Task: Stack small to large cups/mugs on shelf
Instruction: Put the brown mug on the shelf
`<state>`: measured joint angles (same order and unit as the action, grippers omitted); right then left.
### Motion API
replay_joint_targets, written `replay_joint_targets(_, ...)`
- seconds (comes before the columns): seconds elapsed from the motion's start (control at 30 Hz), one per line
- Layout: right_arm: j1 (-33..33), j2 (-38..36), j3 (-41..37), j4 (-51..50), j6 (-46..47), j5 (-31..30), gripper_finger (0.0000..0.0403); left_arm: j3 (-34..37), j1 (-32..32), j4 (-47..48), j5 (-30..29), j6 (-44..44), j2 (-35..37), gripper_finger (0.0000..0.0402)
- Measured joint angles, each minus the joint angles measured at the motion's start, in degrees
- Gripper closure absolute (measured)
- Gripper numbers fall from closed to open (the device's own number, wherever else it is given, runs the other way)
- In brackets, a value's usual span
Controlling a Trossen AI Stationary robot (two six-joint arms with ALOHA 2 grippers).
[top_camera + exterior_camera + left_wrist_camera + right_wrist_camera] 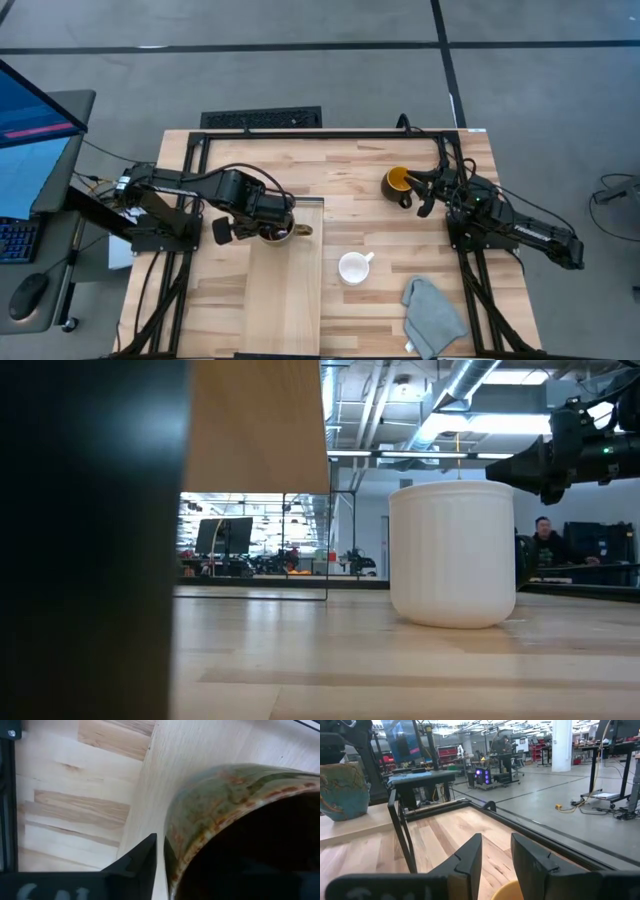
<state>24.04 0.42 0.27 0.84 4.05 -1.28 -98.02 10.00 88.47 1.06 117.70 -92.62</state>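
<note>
The large brown-olive mug stands on the far end of the pale wooden shelf, its handle toward the table's right. My left gripper is opening around its rim. The medium dark mug with the yellow inside stands on the table at the far right. My right gripper hovers just over it, fingers a narrow gap apart and holding nothing. The mug's yellow rim shows below the fingers. The small white mug stands on its base on the table, right of the shelf. My left gripper has let go of the large mug at its rim on the side toward the table's left. One finger stands just clear of the outside of the wall; the other is hidden in the dark inside. The gripper comes from above, and the mug stands upright on the shelf.
A grey cloth lies crumpled at the table's near right. The shelf is raised on a black frame. A black frame rail runs along the table's far edge. A person sits in the room beyond the table.
</note>
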Motion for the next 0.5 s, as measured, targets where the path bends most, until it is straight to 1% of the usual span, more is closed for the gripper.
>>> replay_joint_targets(0.17,-0.01,-0.01,0.00,0.00,0.00,0.00,0.0276,-0.13,0.00,-1.57,-0.98,-2.36,0.02,0.0236)
replay_joint_targets(0.23,0.00,-0.01,0.01,-0.01,0.00,0.00,0.0276,-1.09,0.00,-1.79,-2.16,-4.30,0.02,0.0233)
replay_joint_targets(0.33,-0.01,0.00,0.00,-0.01,0.02,0.00,0.0276,-2.98,0.07,-1.93,-4.97,-4.49,0.11,0.0232)
replay_joint_targets(0.5,-0.01,-0.01,0.01,0.00,0.46,0.00,0.0276,-5.21,0.02,0.68,-5.68,-3.65,0.15,0.0232)
